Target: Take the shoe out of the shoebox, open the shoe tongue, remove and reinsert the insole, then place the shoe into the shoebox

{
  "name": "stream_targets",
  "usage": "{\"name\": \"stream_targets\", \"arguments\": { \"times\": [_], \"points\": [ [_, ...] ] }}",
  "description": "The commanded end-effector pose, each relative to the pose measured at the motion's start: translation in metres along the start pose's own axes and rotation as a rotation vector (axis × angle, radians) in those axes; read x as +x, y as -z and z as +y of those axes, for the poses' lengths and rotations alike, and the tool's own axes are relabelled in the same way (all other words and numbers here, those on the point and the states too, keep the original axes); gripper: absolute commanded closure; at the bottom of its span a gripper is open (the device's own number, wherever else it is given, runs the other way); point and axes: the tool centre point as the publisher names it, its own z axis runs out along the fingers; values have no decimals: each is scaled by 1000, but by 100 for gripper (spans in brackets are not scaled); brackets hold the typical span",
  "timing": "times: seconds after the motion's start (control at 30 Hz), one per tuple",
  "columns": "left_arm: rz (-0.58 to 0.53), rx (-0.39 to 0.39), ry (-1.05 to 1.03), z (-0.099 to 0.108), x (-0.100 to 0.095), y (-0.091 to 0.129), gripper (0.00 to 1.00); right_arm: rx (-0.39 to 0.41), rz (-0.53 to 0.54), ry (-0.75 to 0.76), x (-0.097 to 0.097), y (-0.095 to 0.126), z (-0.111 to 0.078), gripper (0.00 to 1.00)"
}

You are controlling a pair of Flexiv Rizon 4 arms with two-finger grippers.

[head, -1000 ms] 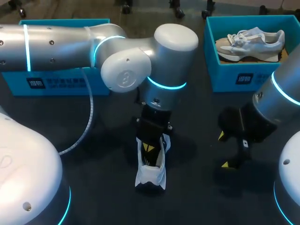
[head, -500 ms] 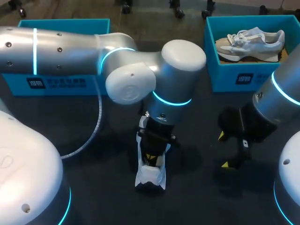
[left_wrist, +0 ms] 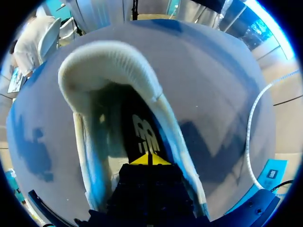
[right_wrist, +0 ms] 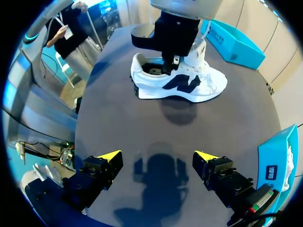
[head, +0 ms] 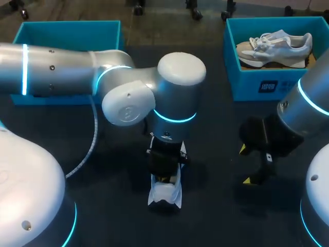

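White shoe (head: 164, 194) mid table (head: 216, 211), left tool (left_wrist: 149, 158) inside

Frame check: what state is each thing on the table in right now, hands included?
White shoe: upright on the table, opening wide.
Left hand: shut, tips down inside that shoe.
Right hand: open, empty, above the table.
Right shoebox: open, with a second shoe in it.
Left shoebox: open, inside partly hidden by the left arm.
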Motion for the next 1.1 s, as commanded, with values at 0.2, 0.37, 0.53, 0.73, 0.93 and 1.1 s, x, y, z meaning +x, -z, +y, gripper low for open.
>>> {"name": "stream_targets", "arguments": {
  "times": [0.2,0.37,0.53,0.73,0.93,1.1],
  "points": [
    [-22,-41,12,4,-5,8,100,1,-3,0,1,-1,0,0],
    [42,-102,4,4,-4,27,100,1,-3,0,1,-1,0,0],
    [101,-118,9,6,0,32,100,1,-3,0,1,-1,0,0],
    [175,-120,16,10,7,35,100,1,-3,0,1,-1,0,0],
    [206,-107,25,15,11,30,100,1,-3,0,1,-1,0,0],
    [252,-115,31,18,11,22,100,1,-3,0,1,-1,0,0]
  ]
}}
